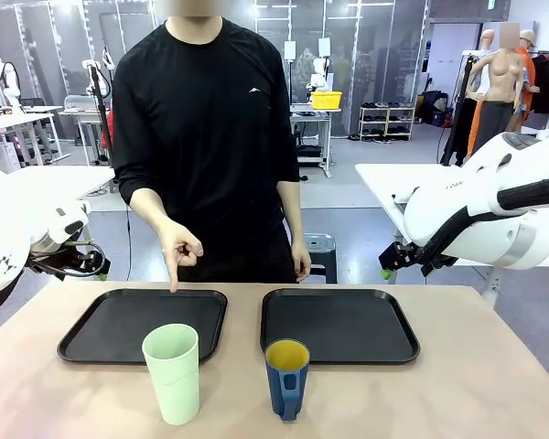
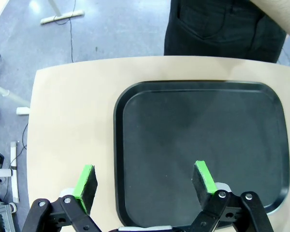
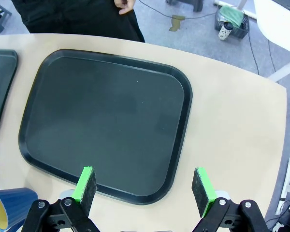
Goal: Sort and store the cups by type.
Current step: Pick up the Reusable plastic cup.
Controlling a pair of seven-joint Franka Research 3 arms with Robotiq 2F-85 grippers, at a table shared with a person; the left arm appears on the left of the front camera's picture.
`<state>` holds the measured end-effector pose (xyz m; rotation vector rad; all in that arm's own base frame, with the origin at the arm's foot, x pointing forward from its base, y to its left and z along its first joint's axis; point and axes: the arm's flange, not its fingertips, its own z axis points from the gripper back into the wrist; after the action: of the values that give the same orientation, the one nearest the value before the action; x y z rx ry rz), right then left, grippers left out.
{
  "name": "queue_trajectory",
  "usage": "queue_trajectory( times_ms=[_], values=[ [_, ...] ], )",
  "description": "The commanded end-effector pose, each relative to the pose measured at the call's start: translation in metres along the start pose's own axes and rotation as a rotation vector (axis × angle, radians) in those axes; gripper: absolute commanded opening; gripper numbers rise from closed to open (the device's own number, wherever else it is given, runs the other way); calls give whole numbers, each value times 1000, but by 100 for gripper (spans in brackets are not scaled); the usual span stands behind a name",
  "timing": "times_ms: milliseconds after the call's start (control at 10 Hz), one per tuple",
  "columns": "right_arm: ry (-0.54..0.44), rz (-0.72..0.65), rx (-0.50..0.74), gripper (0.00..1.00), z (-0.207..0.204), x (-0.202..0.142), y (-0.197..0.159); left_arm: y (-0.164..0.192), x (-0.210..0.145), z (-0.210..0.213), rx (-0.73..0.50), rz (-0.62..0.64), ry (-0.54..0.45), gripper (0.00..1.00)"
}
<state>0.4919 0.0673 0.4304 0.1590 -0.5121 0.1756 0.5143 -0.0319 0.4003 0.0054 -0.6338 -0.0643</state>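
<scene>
Front view: a hand [image 1: 179, 248] points at the left tray [image 1: 119, 325]. Your left tool [image 2: 144, 180] and right tool [image 3: 144, 181] gape empty; close the left squarely around the green tumbler [image 1: 172, 373].

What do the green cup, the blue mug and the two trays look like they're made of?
Green cup: likely plastic, matte, thin-walled. Blue mug: smooth; plastic or glazed ceramic, can't tell. Left tray and right tray: probably plastic, black, dull sheen.

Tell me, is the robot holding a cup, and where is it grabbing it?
No, nothing is held. The left gripper and right gripper are both open and empty. The green tumbler and blue mug stand alone on the table.
</scene>
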Motion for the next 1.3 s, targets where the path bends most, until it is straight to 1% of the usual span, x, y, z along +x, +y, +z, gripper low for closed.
queue_trajectory(
  times_ms=[0,1200],
  values=[
    [-2,-3,3,100,1,-1,-1,-1,1,1,1,-3,-2,100],
    [-2,-3,3,100,1,-1,-1,0,0,0,0,0,0,100]
  ],
)
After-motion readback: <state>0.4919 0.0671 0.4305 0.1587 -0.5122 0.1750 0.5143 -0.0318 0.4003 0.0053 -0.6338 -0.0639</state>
